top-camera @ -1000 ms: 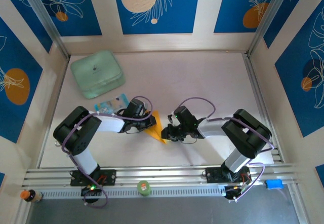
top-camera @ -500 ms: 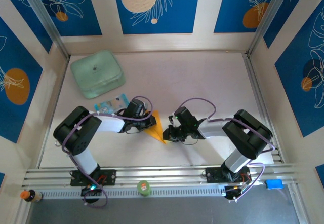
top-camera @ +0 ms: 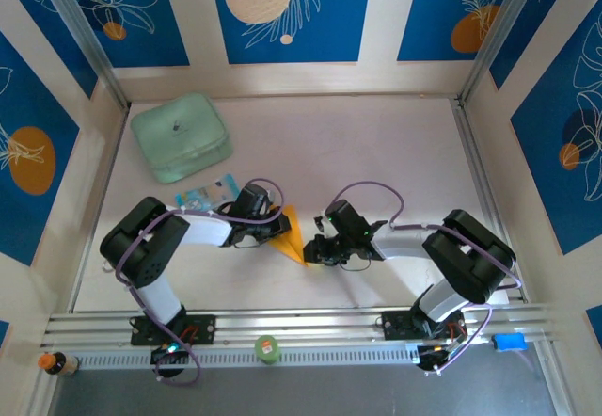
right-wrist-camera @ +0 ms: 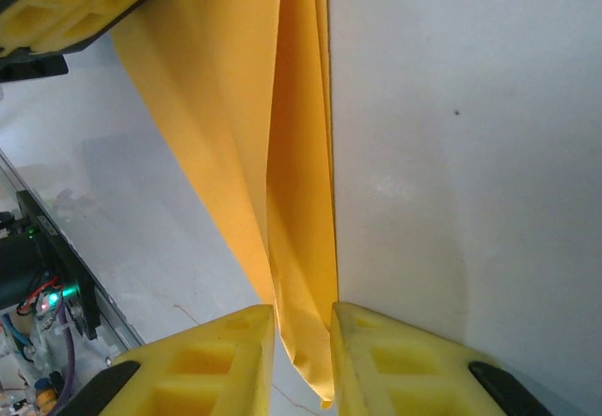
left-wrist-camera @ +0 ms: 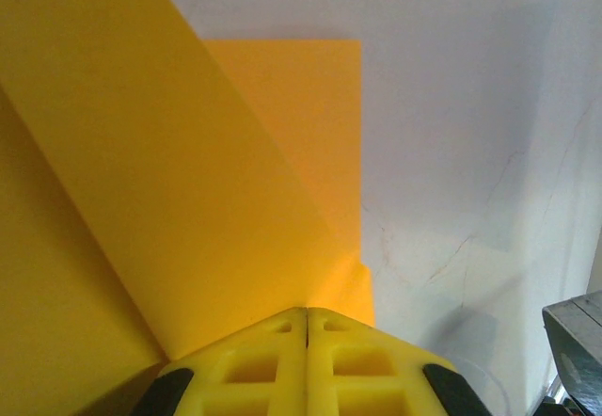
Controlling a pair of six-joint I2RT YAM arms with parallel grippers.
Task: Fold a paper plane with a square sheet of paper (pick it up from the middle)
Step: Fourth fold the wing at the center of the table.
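- Since the earlier frame the right arm's elbow has slid a little to the right and toward the near edge, while the paper [top-camera: 292, 235] has stayed where it was
- A mint-green box [top-camera: 181, 138] sits at the far left of the table [top-camera: 376, 152]
- A small blue-and-white packet [top-camera: 202, 193] lies just beside the left arm's wrist
- The left gripper [left-wrist-camera: 307, 314] has its yellow fingertips pressed together, with a raised flap of the paper caught in their seam
- The paper lies mid-table between the two grippers, folded to a narrow point at its near end
- The right gripper [right-wrist-camera: 303, 317] stands part open around that narrow folded end, whose layers lie in the gap between its fingers [right-wrist-camera: 216, 345]
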